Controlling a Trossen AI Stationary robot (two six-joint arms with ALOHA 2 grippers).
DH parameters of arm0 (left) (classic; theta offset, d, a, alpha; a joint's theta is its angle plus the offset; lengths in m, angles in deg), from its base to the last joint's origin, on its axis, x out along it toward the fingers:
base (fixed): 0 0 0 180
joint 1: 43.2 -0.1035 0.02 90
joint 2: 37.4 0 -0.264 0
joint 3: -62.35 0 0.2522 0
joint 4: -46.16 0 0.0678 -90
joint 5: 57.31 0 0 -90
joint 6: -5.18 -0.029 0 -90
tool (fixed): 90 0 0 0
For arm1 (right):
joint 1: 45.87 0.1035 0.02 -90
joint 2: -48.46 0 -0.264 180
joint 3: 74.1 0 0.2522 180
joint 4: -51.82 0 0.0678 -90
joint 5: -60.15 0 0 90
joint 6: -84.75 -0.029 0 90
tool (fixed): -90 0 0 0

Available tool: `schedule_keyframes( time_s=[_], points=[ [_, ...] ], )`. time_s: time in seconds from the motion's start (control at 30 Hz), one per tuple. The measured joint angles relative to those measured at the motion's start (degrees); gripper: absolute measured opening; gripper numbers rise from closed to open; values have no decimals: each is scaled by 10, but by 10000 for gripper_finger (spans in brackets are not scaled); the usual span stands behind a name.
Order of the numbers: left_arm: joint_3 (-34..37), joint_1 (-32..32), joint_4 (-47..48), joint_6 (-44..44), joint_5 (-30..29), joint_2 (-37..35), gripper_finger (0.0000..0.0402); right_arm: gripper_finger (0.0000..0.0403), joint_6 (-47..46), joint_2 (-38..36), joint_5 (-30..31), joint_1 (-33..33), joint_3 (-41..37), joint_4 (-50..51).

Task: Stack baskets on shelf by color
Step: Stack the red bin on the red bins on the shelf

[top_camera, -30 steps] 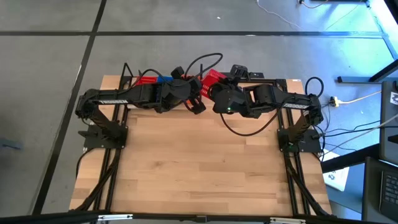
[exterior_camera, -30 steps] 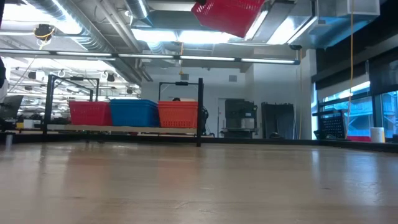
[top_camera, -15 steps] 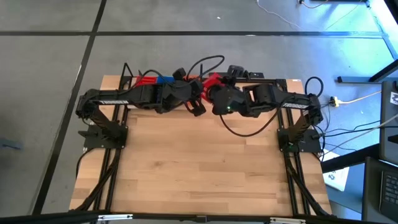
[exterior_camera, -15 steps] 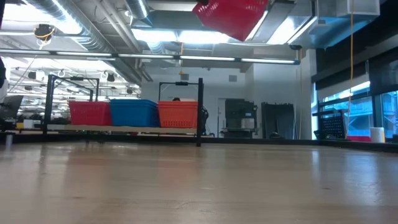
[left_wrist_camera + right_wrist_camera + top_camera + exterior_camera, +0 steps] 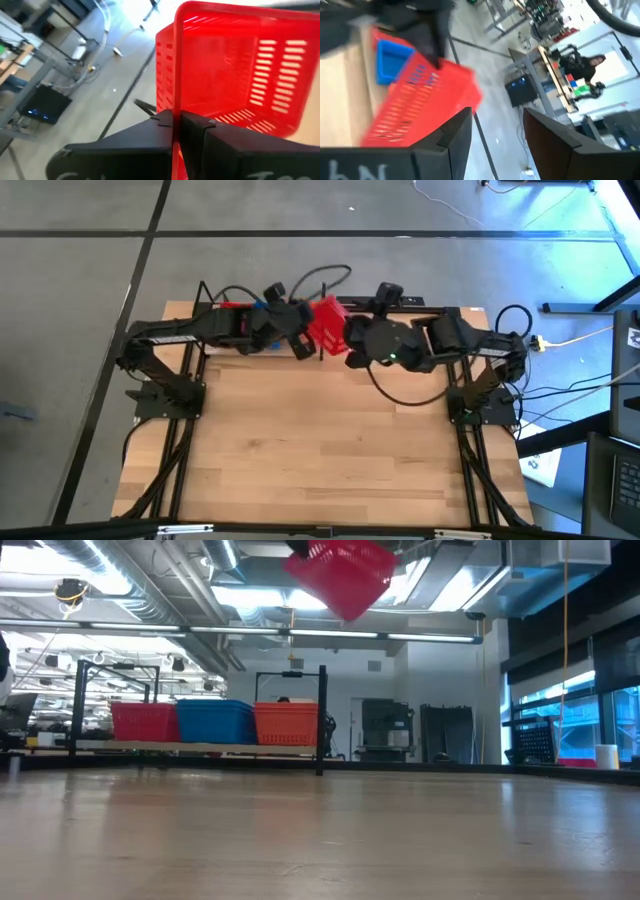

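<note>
Red plastic filled most of the left wrist view: a red basket (image 5: 235, 70) with slotted mesh walls stood just ahead of the left gripper (image 5: 176, 125), whose two dark fingers (image 5: 150, 132) were pressed together on the basket's thin rim, the rim edge running straight up between them. From above, that left gripper (image 5: 297, 330) sat over the back edge of the wooden table (image 5: 320, 440), with the red basket (image 5: 326, 327) hanging tilted between it and the right gripper (image 5: 352, 340). The right gripper's fingers (image 5: 452, 137) stood partly open with nothing between them; the red basket (image 5: 420, 105) lay just beyond their tips, apart from them, and a blue basket (image 5: 390, 60) showed farther off past it.

At table height, the red basket (image 5: 340, 575) hung high above the tabletop, tipped at an angle. Well below it and farther back, the shelf (image 5: 200, 748) carried a red stack (image 5: 145, 722), a blue stack (image 5: 217, 722) and an orange stack (image 5: 286, 724) side by side, touching one another, between black upright posts (image 5: 321, 720).

A person (image 5: 582, 62) showed at a bench in the room behind.
</note>
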Motion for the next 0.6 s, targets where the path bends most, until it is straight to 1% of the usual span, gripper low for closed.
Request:
schedule_keyframes(
  time_s=[0.17, 0.27, 0.3, 0.4, 0.47, 0.53, 0.6],
  points=[
    [0, -29, 27, 4, -2, -37, 0, 180, 1, 0, -2, 17, 56, 17],
    [0, -57, 71, -1, -4, -70, 0, 180, 16, 0, -2, 22, 86, 39],
    [-1, -68, 83, -3, 0, -80, 0, 180, 23, -3, -2, 22, 85, 38],
    [0, -113, 148, -44, 67, -109, 0, 180, 35, -16, -16, 19, 81, 44],
    [0, -141, 171, -47, 109, -124, 0, 180, 35, -22, -17, 12, 82, 53],
    [0, -171, 222, -43, 119, -138, 0, 180, 35, -26, -17, 4, 82, 57],
    [-1, -197, 252, -36, 118, -147, 0, 180, 35, -27, -21, -4, 82, 63]
  ],
)
